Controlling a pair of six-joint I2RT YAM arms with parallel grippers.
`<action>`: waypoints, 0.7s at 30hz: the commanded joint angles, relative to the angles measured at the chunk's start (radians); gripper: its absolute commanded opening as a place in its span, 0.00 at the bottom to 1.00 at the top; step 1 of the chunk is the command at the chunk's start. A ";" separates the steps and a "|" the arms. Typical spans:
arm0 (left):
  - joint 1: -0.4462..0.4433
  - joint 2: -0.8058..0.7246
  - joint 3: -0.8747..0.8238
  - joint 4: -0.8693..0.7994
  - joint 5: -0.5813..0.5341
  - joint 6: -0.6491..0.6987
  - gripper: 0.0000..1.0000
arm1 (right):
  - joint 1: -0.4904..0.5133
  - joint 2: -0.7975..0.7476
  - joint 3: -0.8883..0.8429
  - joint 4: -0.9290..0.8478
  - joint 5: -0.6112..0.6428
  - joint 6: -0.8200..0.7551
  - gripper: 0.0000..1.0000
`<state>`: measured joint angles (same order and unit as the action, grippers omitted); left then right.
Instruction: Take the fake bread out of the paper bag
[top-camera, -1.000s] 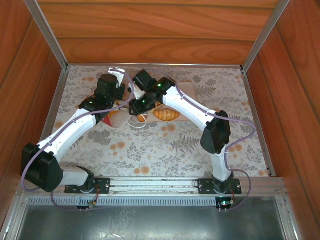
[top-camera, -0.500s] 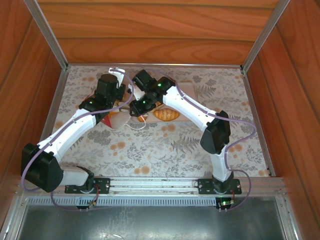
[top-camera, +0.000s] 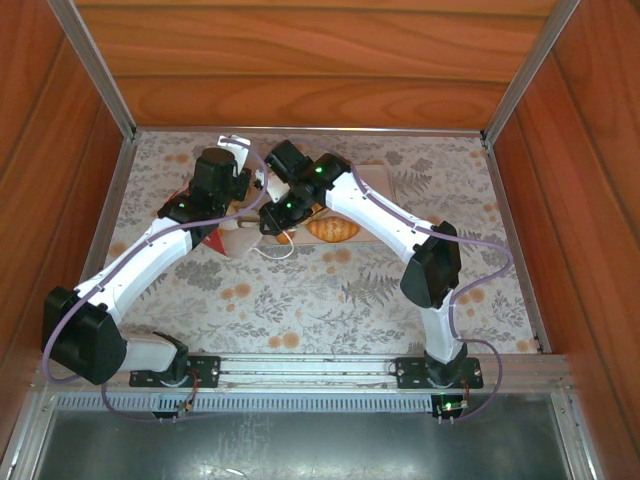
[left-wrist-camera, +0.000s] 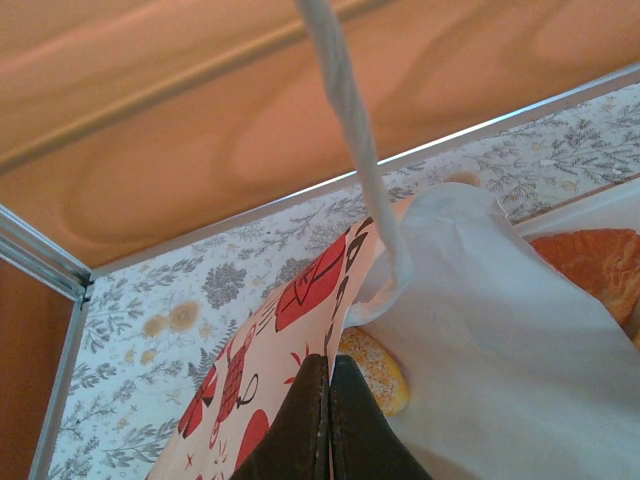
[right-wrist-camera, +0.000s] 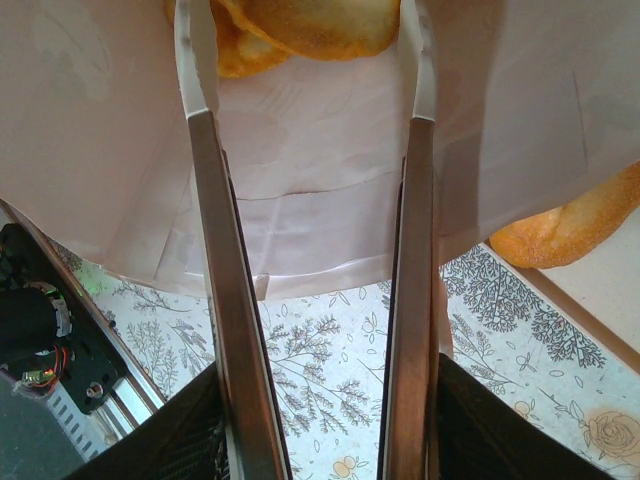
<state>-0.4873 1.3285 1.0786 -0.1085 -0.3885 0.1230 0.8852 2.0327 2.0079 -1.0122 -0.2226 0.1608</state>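
L gripper (left-wrist-camera: 328, 385) clamped shut on paper bag (left-wrist-camera: 300, 300) rim, near table (top-camera: 400, 290) far edge, left of centre, so mouth is held open for R. R gripper (right-wrist-camera: 305, 40) is in the mouth, jaws part-open astride fake bread (right-wrist-camera: 310, 20); gripped or not, can't tell

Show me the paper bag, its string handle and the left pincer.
paper bag (left-wrist-camera: 300, 295), left wrist view, red-printed outer wall.
string handle (left-wrist-camera: 348, 110), left wrist view, middle of the cord.
left pincer (left-wrist-camera: 328, 375), left wrist view, seam between its shut fingertips.
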 joint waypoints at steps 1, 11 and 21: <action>-0.006 -0.015 0.026 0.026 -0.012 0.014 0.00 | 0.010 -0.027 0.012 0.005 -0.020 -0.025 0.51; -0.007 -0.023 0.020 0.018 -0.009 0.013 0.00 | 0.008 0.042 0.081 -0.006 -0.004 -0.014 0.53; -0.007 -0.019 0.018 0.027 -0.001 0.008 0.00 | 0.010 0.075 0.106 -0.009 -0.033 -0.009 0.52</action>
<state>-0.4873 1.3285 1.0786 -0.1081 -0.3946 0.1272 0.8845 2.0979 2.0811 -1.0248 -0.2214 0.1589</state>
